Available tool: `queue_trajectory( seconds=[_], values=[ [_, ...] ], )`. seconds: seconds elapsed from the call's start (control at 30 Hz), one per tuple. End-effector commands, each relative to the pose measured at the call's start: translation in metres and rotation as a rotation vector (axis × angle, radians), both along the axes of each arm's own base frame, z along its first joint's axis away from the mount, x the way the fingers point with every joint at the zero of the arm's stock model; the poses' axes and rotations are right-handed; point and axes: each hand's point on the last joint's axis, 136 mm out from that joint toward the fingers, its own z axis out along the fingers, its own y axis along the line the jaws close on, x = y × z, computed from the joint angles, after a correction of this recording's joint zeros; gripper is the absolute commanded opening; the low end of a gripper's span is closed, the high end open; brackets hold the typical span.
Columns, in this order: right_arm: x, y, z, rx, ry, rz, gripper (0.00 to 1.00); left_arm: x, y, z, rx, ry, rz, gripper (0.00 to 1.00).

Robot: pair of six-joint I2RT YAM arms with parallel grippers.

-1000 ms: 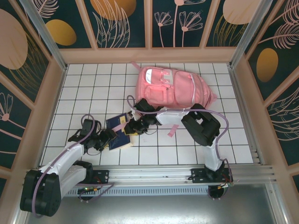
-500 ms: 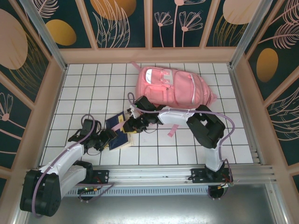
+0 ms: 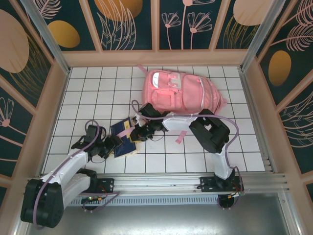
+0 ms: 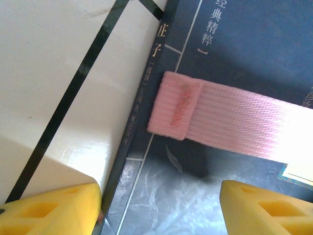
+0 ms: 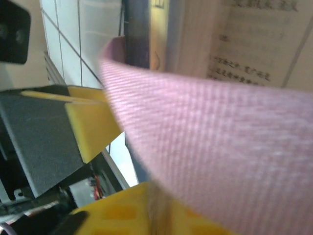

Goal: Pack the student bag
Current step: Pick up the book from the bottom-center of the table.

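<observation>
The pink student bag [image 3: 181,93] lies flat at the back of the tiled table. One of its pink straps [image 3: 125,131] trails forward over a dark blue book [image 3: 123,138]. In the left wrist view the strap end [image 4: 220,122] lies across the book cover [image 4: 195,196]. My left gripper [image 4: 161,210] is open, its yellow fingertips [image 4: 49,210] straddling the book's spine edge. My right gripper [image 3: 140,132] is at the book's right edge. Up close the strap [image 5: 210,142] crosses between its nearly closed yellow fingers [image 5: 93,122], with printed pages [image 5: 259,39] behind.
A second pink strap [image 3: 180,136] lies on the tiles under the right arm. Wooden walls with aluminium posts [image 3: 54,88] enclose the table on three sides. The two grippers are close together around the book.
The right arm's elbow swung out a little and came back, and its gripper edged slightly left along the book. The left arm and the bag have not moved.
</observation>
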Motion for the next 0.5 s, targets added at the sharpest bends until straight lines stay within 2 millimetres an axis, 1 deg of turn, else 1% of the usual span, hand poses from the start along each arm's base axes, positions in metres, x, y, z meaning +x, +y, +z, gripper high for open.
queue_trajectory(
  seconds=[0.0,0.07,0.13,0.27,0.33,0.37,0.43,0.47],
  values=[
    [0.006,0.003,0.015,0.035,-0.03,-0.003,0.02,0.019,0.001,0.013,0.036,-0.104,-0.01,0.67],
    [0.012,-0.004,0.025,0.051,-0.04,-0.022,0.0,0.03,0.01,0.036,0.098,-0.16,0.003,0.68],
    [0.014,-0.009,0.039,0.078,-0.054,-0.026,0.0,0.046,0.023,0.072,0.189,-0.248,0.021,0.7],
    [0.006,-0.009,0.077,0.162,-0.083,0.021,0.0,0.068,0.055,0.146,0.389,-0.38,0.078,0.71],
    [0.001,-0.008,0.106,0.224,-0.118,0.043,0.0,0.076,0.072,0.182,0.483,-0.432,0.125,0.72],
    [0.001,-0.009,0.119,0.249,-0.137,0.047,0.0,0.079,0.079,0.197,0.519,-0.451,0.146,0.72],
    [-0.001,-0.009,0.153,0.314,-0.182,0.062,0.0,0.085,0.09,0.226,0.583,-0.496,0.186,0.73],
    [-0.003,-0.009,0.168,0.341,-0.2,0.07,0.0,0.088,0.092,0.236,0.6,-0.516,0.194,0.73]
  ],
)
